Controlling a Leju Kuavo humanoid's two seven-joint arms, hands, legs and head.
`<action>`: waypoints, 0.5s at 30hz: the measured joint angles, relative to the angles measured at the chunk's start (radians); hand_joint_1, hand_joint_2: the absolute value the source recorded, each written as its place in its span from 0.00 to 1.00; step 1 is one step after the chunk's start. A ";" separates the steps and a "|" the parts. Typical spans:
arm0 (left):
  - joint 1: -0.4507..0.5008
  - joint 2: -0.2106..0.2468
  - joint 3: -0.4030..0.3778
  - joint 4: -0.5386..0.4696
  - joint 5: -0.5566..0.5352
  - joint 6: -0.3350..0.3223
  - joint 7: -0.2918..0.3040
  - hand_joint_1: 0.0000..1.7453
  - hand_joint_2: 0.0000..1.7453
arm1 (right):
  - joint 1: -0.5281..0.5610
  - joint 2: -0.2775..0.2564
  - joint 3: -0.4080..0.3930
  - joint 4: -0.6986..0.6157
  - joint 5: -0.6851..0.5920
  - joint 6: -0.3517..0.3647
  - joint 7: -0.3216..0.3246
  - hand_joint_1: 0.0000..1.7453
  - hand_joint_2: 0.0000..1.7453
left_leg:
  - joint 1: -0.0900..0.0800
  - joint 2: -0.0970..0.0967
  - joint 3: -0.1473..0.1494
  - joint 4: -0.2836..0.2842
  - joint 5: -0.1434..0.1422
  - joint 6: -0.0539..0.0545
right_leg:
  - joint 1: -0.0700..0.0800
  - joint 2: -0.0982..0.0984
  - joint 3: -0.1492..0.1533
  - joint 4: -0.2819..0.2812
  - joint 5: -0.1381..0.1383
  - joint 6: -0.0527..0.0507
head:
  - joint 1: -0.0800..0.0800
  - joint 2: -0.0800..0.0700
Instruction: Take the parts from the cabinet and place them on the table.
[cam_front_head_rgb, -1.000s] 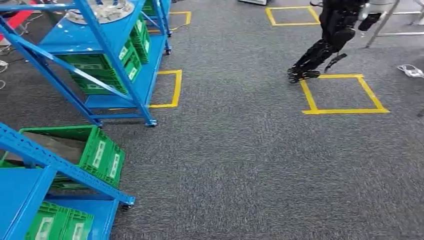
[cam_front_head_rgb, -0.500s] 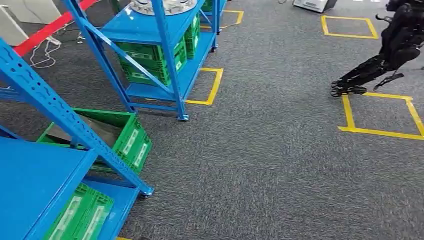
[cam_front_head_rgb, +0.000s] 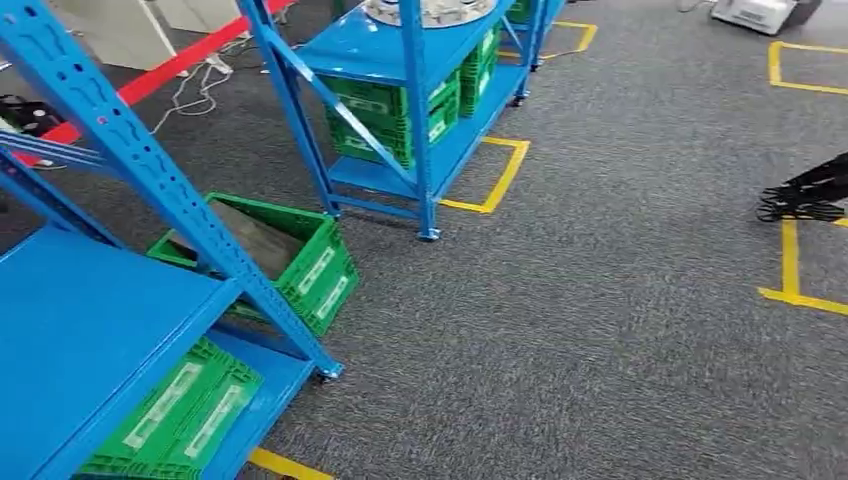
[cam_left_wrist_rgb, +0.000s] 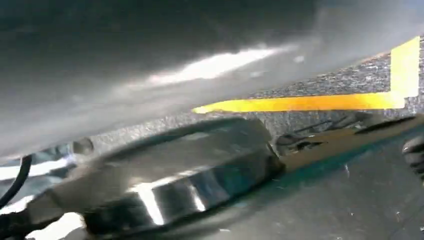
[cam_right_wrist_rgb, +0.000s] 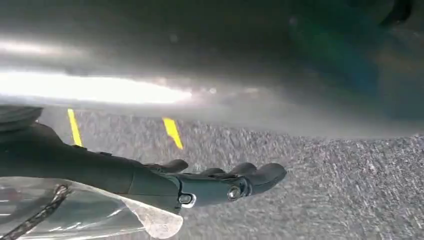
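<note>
Blurring left wrist view; cabinet (cam_front_head_rgb: 400, 120) cropped

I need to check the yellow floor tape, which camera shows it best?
The head view: the tape forms sharp outlines on the carpet by the rack. The left wrist view shows one blurred strip; the right wrist view, two short bits.

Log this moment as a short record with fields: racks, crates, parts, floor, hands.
near rack: blue rack at left, with a bare blue shelf
far rack: second blue rack farther on, standing on the carpet
crates: green crate on the floor between the racks; more green crates on both racks' low shelves
parts: round metal parts on the far rack's shelf
floor: grey carpet with yellow tape squares
right hand: hangs over the carpet, fingers stretched out, holding nothing
left hand: its state cannot be told from the blurred left wrist view
</note>
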 joint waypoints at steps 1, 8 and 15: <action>0.003 0.000 0.000 0.000 0.000 0.000 0.000 0.00 0.00 | -0.001 0.000 0.000 0.000 0.000 0.001 0.000 0.00 0.00 | 0.001 0.002 -0.004 0.005 0.012 0.000 | 0.001 -0.014 0.002 0.000 -0.003 -0.001 | 0.000 0.000; 0.002 0.002 0.000 0.000 0.000 0.000 0.000 0.00 0.00 | -0.008 0.000 0.001 0.000 0.003 0.004 -0.001 0.00 0.00 | -0.020 0.069 0.144 -0.294 0.143 0.031 | 0.011 -0.090 0.035 -0.002 -0.030 0.022 | 0.002 0.000; 0.002 0.000 0.001 0.000 0.000 0.000 0.000 0.00 0.00 | -0.013 0.002 0.008 0.000 0.006 0.005 -0.006 0.00 0.00 | -0.007 -0.014 0.152 -0.318 0.157 0.055 | 0.003 0.027 -0.119 0.290 -0.158 0.048 | 0.013 0.000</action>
